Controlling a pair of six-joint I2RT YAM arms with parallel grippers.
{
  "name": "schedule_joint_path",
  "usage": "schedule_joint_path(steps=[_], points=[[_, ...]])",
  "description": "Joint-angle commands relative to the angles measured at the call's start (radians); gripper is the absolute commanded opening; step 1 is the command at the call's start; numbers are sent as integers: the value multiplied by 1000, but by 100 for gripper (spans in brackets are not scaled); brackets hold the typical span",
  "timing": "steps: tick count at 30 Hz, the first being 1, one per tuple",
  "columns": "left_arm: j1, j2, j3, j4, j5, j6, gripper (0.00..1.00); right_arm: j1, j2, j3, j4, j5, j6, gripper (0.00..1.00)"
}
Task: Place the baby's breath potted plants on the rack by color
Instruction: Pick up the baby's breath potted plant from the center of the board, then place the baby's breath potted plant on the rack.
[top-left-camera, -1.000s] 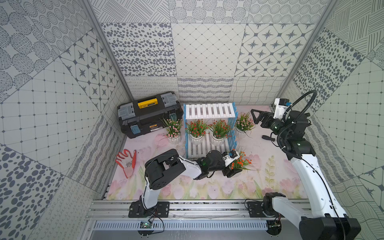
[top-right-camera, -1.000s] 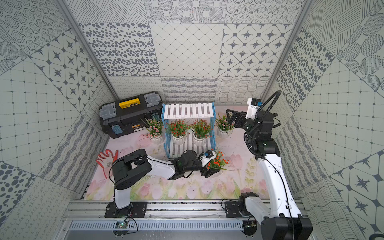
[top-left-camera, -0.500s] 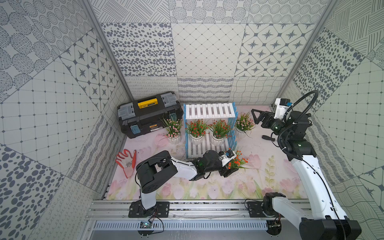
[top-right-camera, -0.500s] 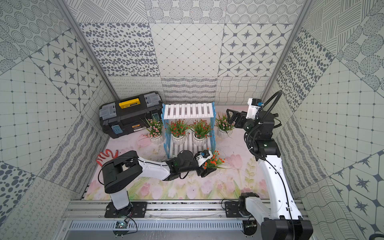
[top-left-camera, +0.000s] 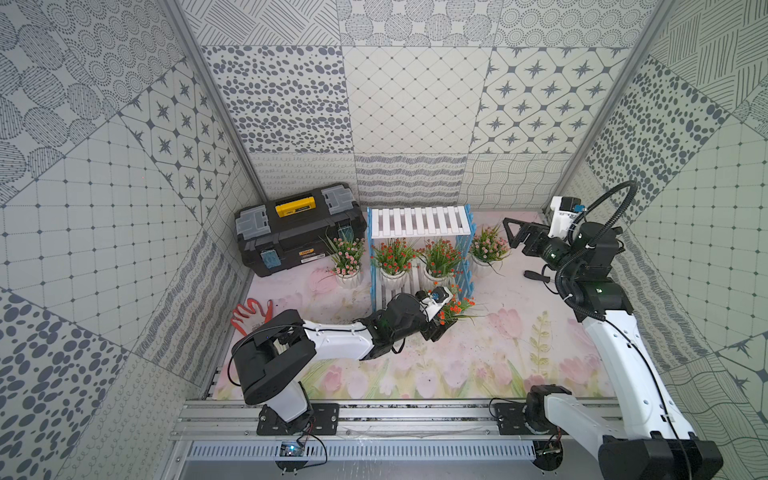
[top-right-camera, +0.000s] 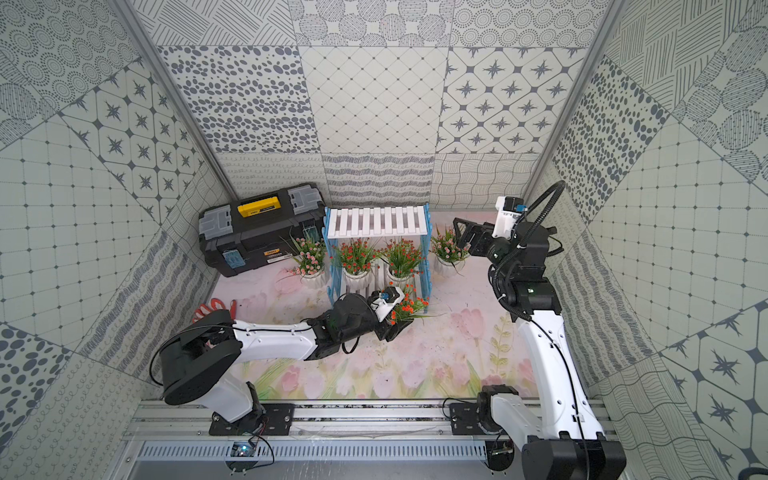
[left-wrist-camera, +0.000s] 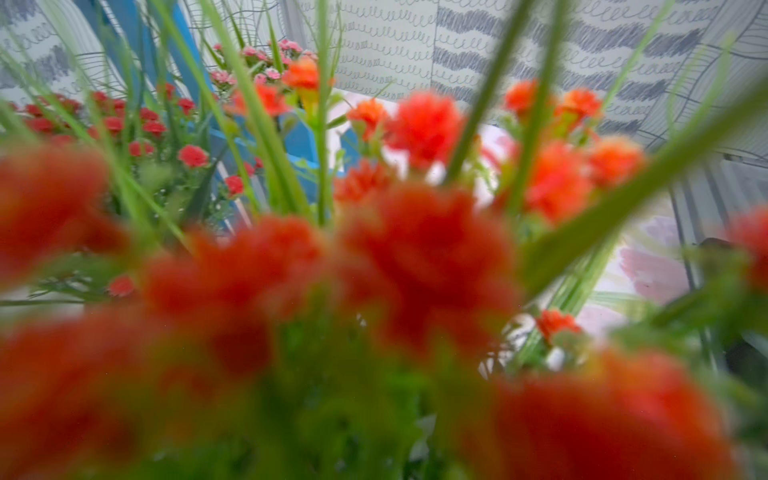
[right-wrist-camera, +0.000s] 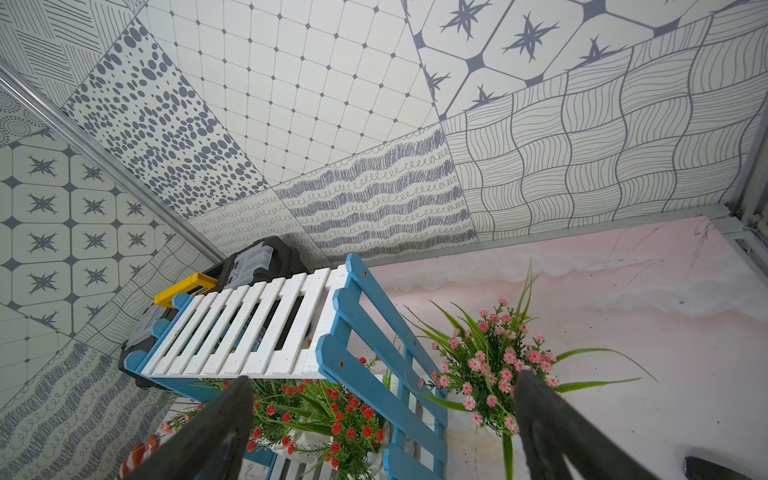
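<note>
Your left gripper (top-left-camera: 440, 328) is clamped on the orange-red plant (top-left-camera: 456, 308), low, just in front of the rack (top-left-camera: 419, 220). Your right gripper (top-left-camera: 510, 233) stands spread wide, near the pink plant (top-left-camera: 488, 247) beside the rack.

toolbox (top-left-camera: 297, 228) left of rack (top-left-camera: 419, 220), plant (top-left-camera: 456, 308) in claw (top-left-camera: 441, 329) before rack

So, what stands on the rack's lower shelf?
One orange-red plant and a second plant. The left gripper with a third plant covers part of the front of the shelf.
</note>
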Motion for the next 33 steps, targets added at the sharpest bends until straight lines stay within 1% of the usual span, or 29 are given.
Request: schedule_joint_path(steps=[1,5,12,22,24,33], points=[[23,-50,-10,10,-145,12,73,-4,-21,1,41,6,-1,98],[35,-57,-11,5,-235,-3,73,-3,-18,3,41,7,0,98],[47,-31,-20,85,-372,-27,73,-3,-15,6,40,8,-2,98],[54,49,-17,240,-509,-35,74,-3,-14,10,30,14,-11,98],[58,67,-17,274,-511,-36,74,-3,-14,9,30,12,-12,98],[64,110,-8,327,-501,-70,74,-3,-9,4,29,11,-15,98]])
